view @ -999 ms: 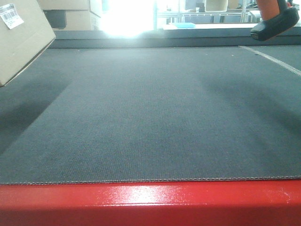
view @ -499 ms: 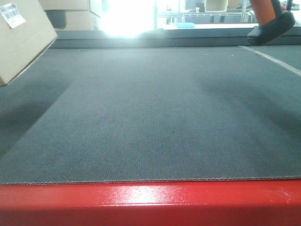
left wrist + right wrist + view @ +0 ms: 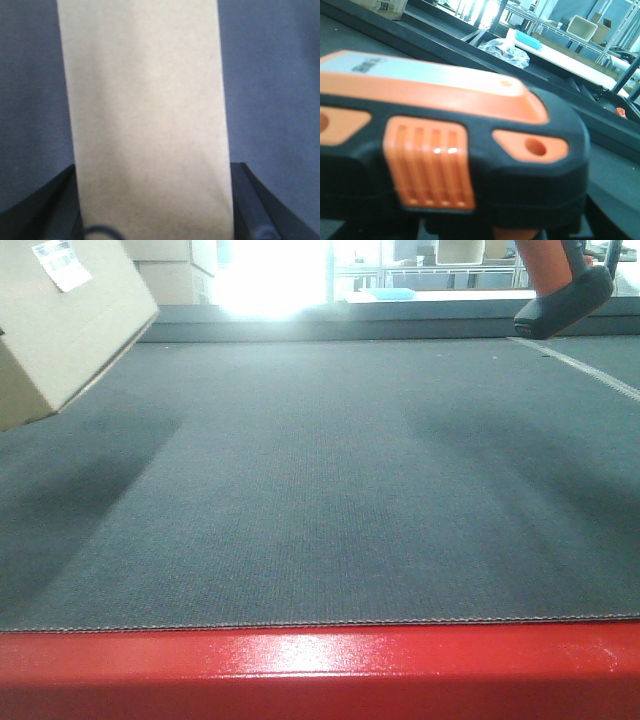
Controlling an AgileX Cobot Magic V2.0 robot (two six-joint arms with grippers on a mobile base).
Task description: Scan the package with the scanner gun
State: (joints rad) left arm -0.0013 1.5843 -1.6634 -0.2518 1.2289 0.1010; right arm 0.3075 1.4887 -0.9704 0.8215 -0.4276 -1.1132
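The package [image 3: 60, 330], a plain brown cardboard box with a white barcode label [image 3: 62, 262] on its near face, hangs tilted above the grey belt at the far left. In the left wrist view the package [image 3: 147, 115] fills the middle, and my left gripper [image 3: 155, 205] is shut on it, with black fingers [image 3: 52, 202] pressed to both sides. The scanner gun's orange handle and black foot [image 3: 562, 298] hang in the air at the top right. Its black and orange head [image 3: 470, 145] fills the right wrist view. My right gripper [image 3: 475, 227] holds it, with its fingers mostly hidden.
The grey belt [image 3: 330, 480] ends in a red front edge [image 3: 320, 670]. A white line [image 3: 590, 365] crosses its right side. Cardboard boxes [image 3: 175, 270] stand at the back left. Behind are shelves, a blue tray [image 3: 400, 292], a plastic bag [image 3: 506, 50] and a white bin [image 3: 582, 27].
The package has moved right and a little up, toward the middle. The scanner gun has shifted left and tilted, so its foot now points lower left.
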